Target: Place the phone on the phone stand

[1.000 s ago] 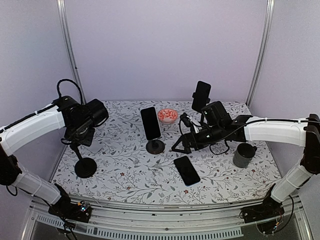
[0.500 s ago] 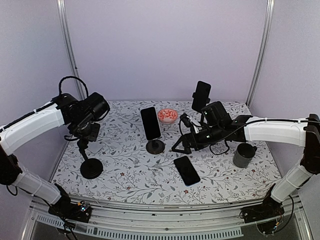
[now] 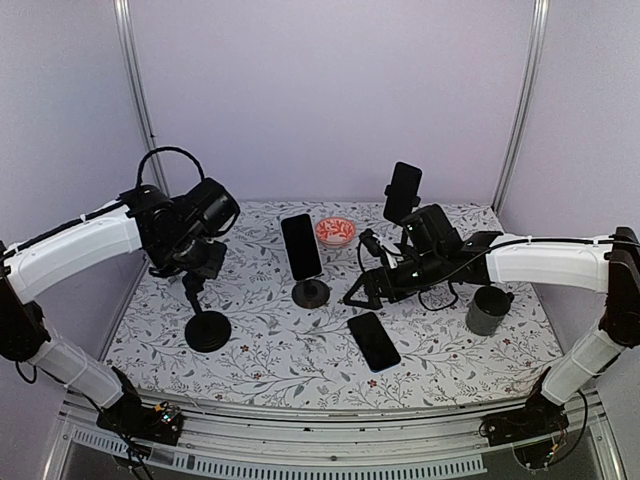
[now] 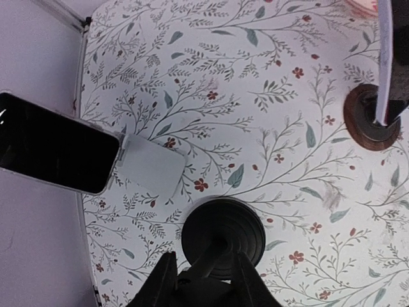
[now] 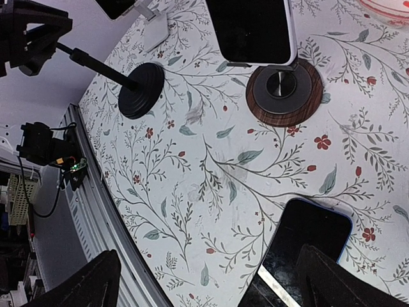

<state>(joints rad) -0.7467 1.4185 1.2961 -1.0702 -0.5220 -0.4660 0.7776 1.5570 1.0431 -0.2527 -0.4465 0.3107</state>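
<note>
A black phone [image 3: 373,341] lies flat on the floral table, screen up, and it also fills the lower right of the right wrist view [image 5: 310,246]. My right gripper [image 3: 362,275] [image 5: 223,284] hovers over its left end, jaws wide open and holding nothing. A black phone stand [image 3: 206,328] with a round base [image 4: 223,235] and a thin pole stands at the left. My left gripper [image 3: 197,272] [image 4: 204,261] is shut on the pole's upper end, directly over the base.
A second phone leans on a stand with a wooden base [image 3: 311,293] [image 5: 284,89] mid-table. Behind it are a pink bowl [image 3: 335,231] and another mounted phone [image 3: 403,190]. A grey cup [image 3: 487,310] stands at the right. One more phone [image 4: 54,150] rests on a white holder by the left wall.
My left gripper closed on the black stand and moved right with it, its base travelling along the table toward the middle. The right arm and the flat phone stayed put.
</note>
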